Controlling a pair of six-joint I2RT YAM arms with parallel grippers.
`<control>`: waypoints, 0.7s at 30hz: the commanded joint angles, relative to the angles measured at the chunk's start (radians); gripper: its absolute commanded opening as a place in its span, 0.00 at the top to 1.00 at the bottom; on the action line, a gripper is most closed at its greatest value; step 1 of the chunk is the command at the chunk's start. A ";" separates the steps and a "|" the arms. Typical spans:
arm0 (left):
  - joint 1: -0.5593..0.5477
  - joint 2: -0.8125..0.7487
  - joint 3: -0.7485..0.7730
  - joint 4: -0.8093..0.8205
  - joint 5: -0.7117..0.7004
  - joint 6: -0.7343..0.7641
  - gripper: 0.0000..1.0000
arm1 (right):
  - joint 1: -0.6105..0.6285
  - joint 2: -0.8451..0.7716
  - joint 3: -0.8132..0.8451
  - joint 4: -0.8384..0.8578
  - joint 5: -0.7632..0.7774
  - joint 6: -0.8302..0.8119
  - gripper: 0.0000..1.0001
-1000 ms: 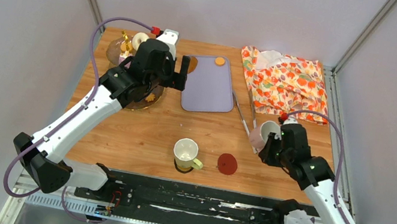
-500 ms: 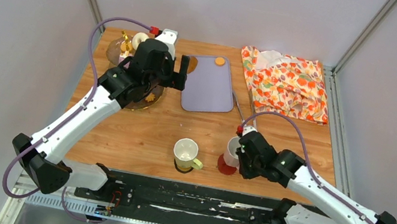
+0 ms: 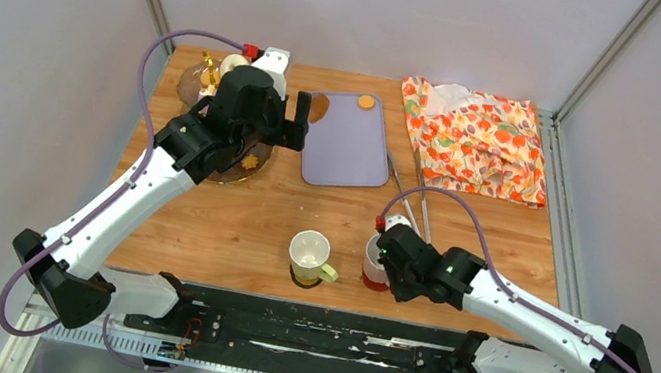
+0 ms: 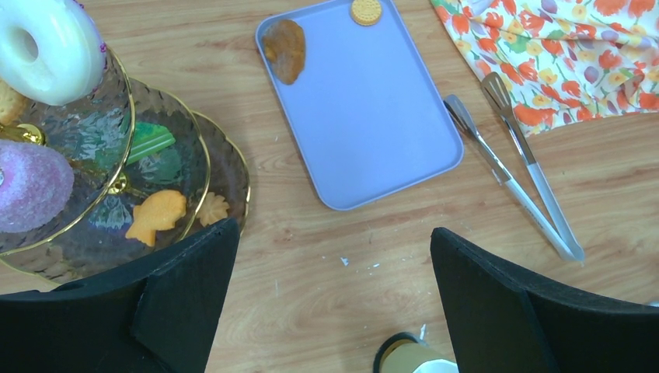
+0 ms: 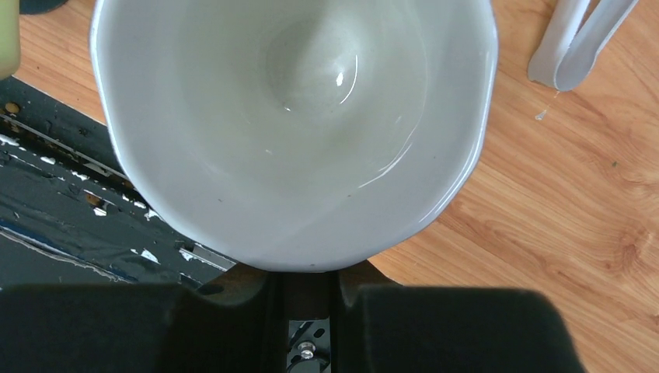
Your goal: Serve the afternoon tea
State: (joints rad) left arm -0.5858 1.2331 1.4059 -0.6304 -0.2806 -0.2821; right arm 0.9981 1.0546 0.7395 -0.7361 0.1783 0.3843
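Clamping mug (image 5: 295,124): right end effector (image 3: 383,258).

The top camera is looking down from high behind the arms at the whole tabletop (image 3: 239,222), the left wrist camera is sharing its tray (image 4: 373,116) and tongs (image 4: 505,175) from nearer, and the right one is staring close into a mug (image 5: 295,116).

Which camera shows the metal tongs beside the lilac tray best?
The left wrist view: the metal tongs lie whole on the wooden table, both arms distinct. The top external view shows them small and thin, crossed by a cable. The right wrist view catches only their joined end.
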 commanded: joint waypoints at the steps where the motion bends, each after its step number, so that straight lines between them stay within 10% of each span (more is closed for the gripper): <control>1: 0.004 -0.004 -0.005 0.010 0.006 -0.014 0.02 | 0.036 0.005 0.039 0.023 0.047 0.025 0.99; 21: 0.004 0.012 -0.010 0.026 0.034 -0.018 0.02 | 0.042 -0.021 -0.033 0.023 0.043 0.093 0.90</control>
State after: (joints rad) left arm -0.5854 1.2392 1.3930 -0.6292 -0.2520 -0.2970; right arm 1.0218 1.0538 0.7078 -0.7376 0.1917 0.4549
